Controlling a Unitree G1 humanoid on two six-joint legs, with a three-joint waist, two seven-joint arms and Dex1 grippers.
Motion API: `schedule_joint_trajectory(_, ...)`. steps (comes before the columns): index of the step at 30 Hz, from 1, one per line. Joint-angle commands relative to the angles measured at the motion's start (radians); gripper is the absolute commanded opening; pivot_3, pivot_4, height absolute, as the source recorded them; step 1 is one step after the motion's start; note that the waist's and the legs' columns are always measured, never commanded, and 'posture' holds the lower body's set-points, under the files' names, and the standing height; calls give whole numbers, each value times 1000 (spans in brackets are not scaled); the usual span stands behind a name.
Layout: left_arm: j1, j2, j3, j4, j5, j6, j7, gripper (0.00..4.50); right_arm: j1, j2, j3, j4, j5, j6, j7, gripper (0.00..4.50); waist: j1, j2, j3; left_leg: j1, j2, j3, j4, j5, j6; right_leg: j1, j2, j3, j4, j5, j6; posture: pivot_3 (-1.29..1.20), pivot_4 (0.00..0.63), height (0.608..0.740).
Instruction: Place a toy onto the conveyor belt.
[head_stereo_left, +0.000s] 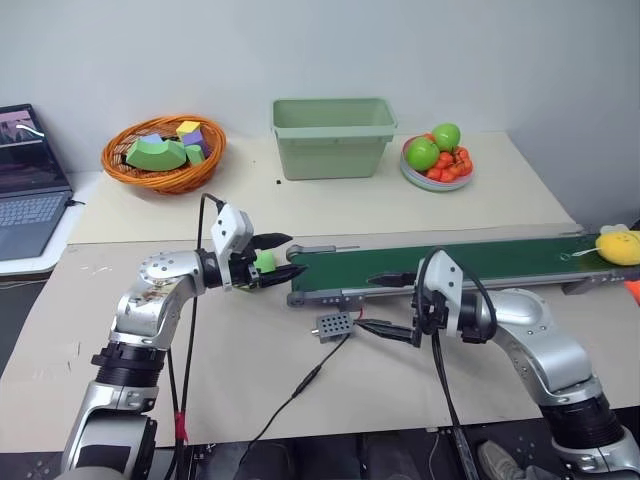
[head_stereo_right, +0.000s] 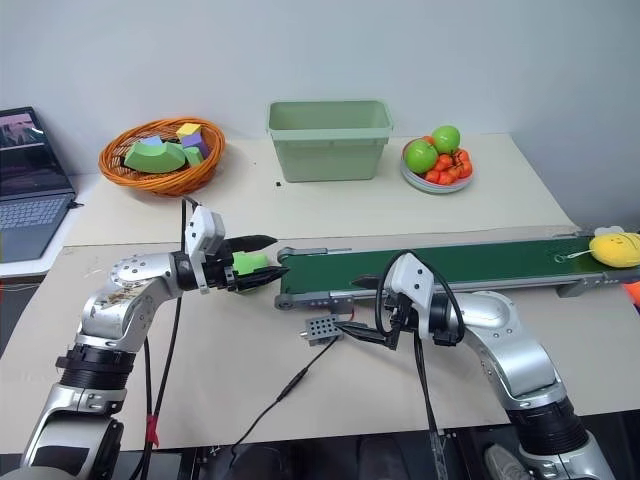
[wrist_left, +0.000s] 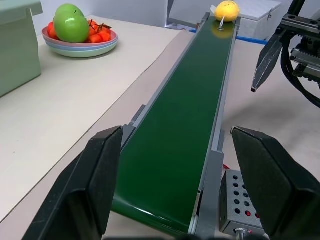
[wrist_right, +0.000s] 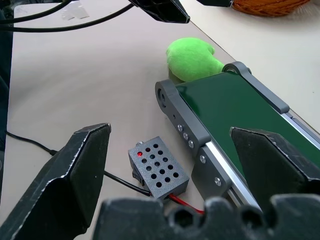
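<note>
We found the yellow plush toy (head_stereo_left: 618, 246) at the conveyor belt (head_stereo_left: 480, 260)'s far-right end, nearer the right end effector (head_stereo_left: 392, 330); both end effectors gaped empty, including the left end effector (head_stereo_left: 282, 262).

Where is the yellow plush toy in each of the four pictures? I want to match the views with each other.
Left eye view: the yellow plush toy lies at the right edge, on the far right end of the conveyor belt.
Right eye view: the same place, at the right edge.
Left wrist view: at the top, at the belt's far end.
Right wrist view: not in it.
Shared landmark: the dark green conveyor belt.
</note>
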Motion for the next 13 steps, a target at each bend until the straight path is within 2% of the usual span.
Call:
schedule_joint_trajectory(1,-13,8,5,-29,-13,-4,-7,3661,0,1,-18,-26,1,-25,-4,4500,0,0,0,0,0,0,0,0,0,0,0,0,0,0,0,0,150,728)
schedule_joint_trajectory(13,-8,10,5,-37,-13,-5,-10,3661,-2,1,-15,-22,2,-28,-2,4500,0,0,0,0,0,0,0,0,0,0,0,0,0,0,0,0,150,728)
